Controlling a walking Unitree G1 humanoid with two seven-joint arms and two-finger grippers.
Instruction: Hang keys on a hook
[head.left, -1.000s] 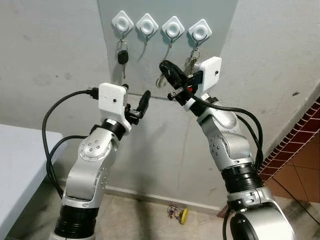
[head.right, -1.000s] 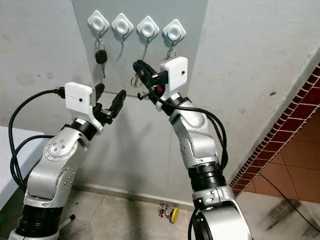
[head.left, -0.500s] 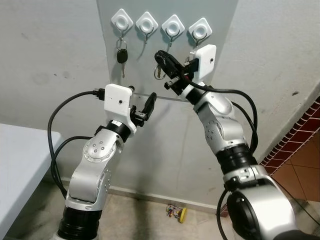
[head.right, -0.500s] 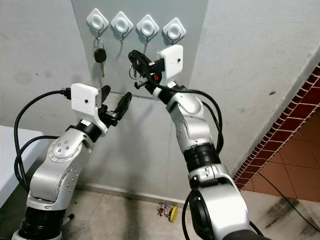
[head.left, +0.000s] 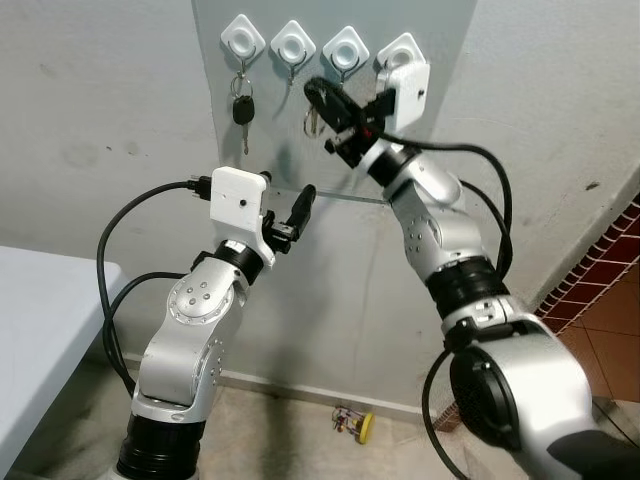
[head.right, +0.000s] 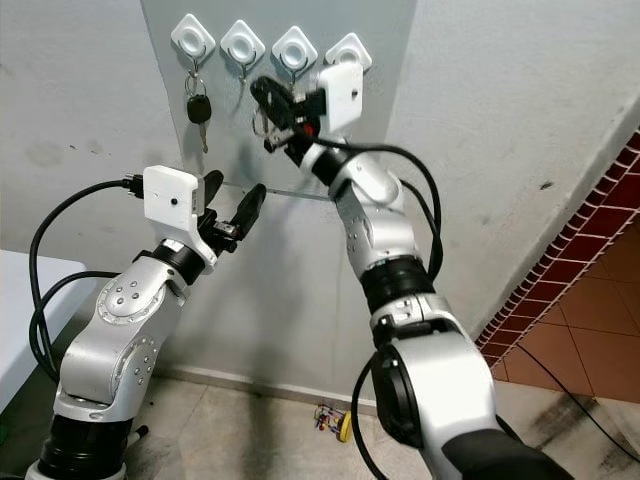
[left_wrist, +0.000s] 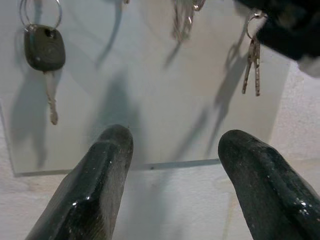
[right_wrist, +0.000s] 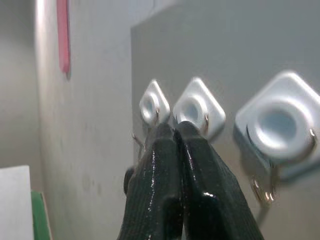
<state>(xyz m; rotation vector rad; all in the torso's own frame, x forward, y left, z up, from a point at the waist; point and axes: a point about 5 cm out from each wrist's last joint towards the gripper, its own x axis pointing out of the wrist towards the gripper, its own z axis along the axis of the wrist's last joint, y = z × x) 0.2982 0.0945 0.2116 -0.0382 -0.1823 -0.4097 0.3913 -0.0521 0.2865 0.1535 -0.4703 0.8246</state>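
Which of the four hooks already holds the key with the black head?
The leftmost hook: the black-headed key hangs straight below it, well left of the right end effector.

A grey panel (head.left: 330, 120) is sitting flat against the wall, carrying a row of four white diamond-shaped hooks (head.left: 294, 41) along its top. A black-headed key (head.left: 242, 112) is hanging from the leftmost hook, and a pair of plain metal keys (left_wrist: 251, 67) is dangling from the rightmost one. Down below, the floor (head.left: 270, 430) is carrying a small yellow-wheeled toy (head.left: 355, 424) lying close to the wall's foot
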